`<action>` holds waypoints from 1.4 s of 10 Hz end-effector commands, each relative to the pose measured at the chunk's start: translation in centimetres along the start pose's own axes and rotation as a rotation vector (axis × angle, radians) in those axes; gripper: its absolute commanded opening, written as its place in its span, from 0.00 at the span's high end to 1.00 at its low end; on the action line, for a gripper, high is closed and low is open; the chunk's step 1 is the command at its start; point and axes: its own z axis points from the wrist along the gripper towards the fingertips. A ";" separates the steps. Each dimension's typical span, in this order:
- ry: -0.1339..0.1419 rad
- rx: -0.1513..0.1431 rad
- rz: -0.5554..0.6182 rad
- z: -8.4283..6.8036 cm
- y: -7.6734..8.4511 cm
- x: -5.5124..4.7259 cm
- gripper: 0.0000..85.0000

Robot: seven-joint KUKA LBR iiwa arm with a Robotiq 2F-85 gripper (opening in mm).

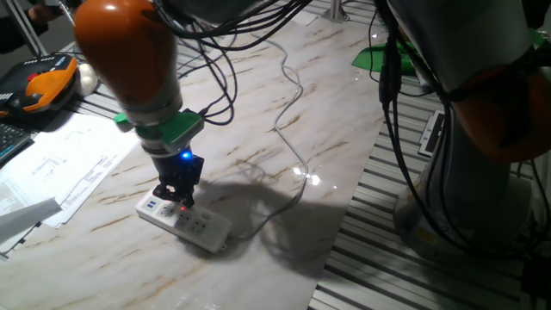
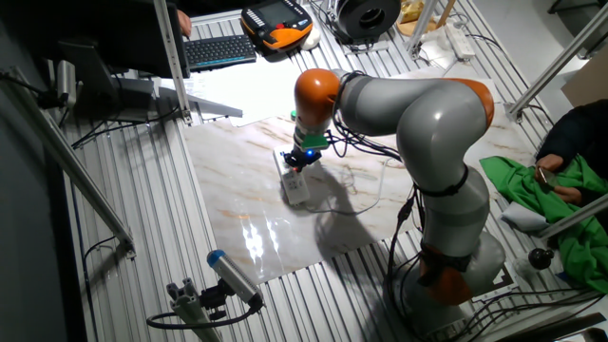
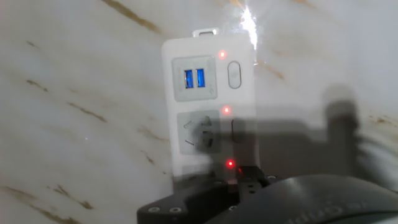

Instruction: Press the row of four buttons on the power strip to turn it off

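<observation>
The white power strip (image 1: 200, 226) lies on the marble table (image 1: 344, 129), also seen in the other fixed view (image 2: 295, 188). In the hand view the power strip (image 3: 208, 106) shows blue USB ports at its top end. The row of four buttons (image 3: 234, 74) runs down its right edge; two pale switches show, each beside a small red light. A third red light glows right at the dark fingertips (image 3: 249, 180), which cover the rest of the row. My gripper (image 1: 178, 200) stands upright over the strip's middle, down at its top face. No view shows a gap or contact between the fingers.
The strip's thin cable (image 1: 288, 112) trails across the marble toward the back. Papers (image 1: 60, 172) and an orange pendant (image 1: 39, 86) lie to the left. A green cloth (image 1: 379, 56) sits at the far right. The marble's edge (image 1: 344, 224) drops to slatted metal.
</observation>
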 end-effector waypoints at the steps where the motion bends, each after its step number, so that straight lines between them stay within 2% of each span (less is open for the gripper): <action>1: 0.000 -0.001 0.002 0.1 0.0 0.0 1.00; 5: 0.002 0.007 0.004 -0.3 0.2 0.2 1.00; 10: -0.005 0.007 0.006 0.4 0.4 0.9 1.00; 13: -0.011 0.002 -0.004 1.3 0.3 0.4 1.00; 14: -0.004 -0.005 0.000 1.2 0.5 0.1 1.00</action>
